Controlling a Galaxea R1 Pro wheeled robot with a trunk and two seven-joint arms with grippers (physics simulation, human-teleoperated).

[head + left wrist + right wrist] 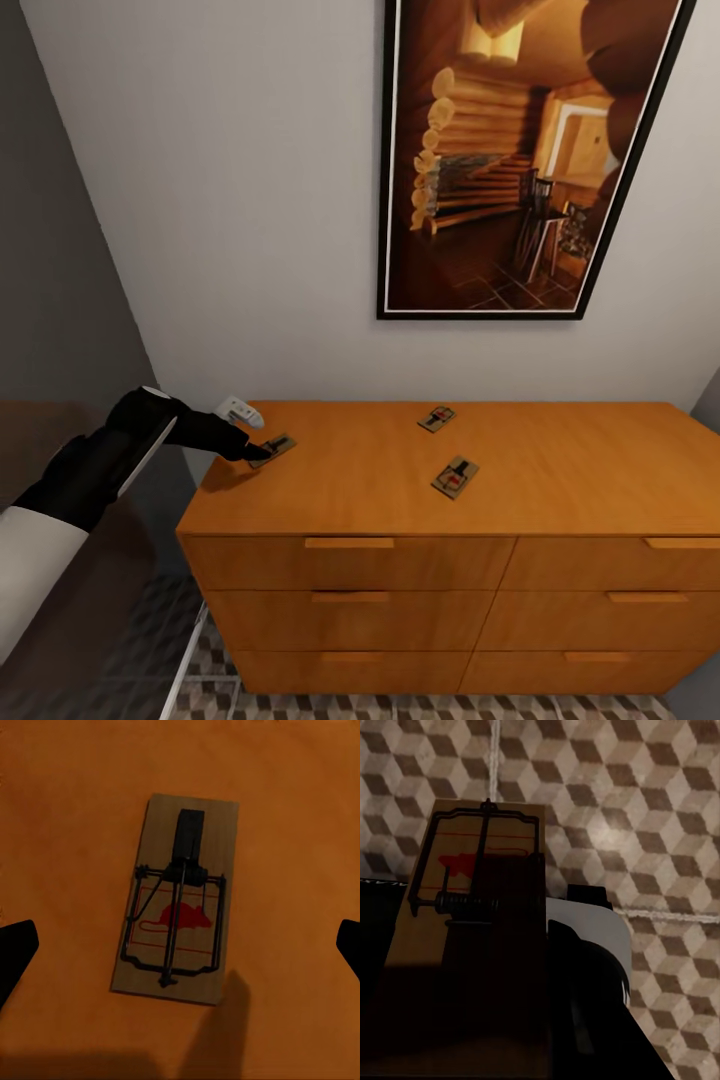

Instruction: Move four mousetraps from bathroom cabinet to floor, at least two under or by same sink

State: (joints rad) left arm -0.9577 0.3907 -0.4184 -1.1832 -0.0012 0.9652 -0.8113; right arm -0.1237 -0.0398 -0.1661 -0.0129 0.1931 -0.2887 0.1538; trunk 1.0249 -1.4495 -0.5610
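Observation:
Three mousetraps lie flat on top of the orange-brown cabinet (600, 470): one near its left end (275, 447), one at the back (436, 418), one nearer the front (455, 477). My left gripper (256, 452) hovers over the left-end mousetrap (178, 900), open, with its dark fingertips (15, 952) spread wide on either side and not touching it. In the right wrist view my right gripper (506, 967) is shut on another mousetrap (472, 870), held above the cube-patterned bathroom floor (660, 795). The sink is out of view.
The cabinet stands against a white wall under a large framed picture (520, 150). A grey wall (50, 250) closes in at the left. Cube-pattern floor tiles (400, 705) show below the drawers. A white and black robot part (592, 937) sits beside the held trap.

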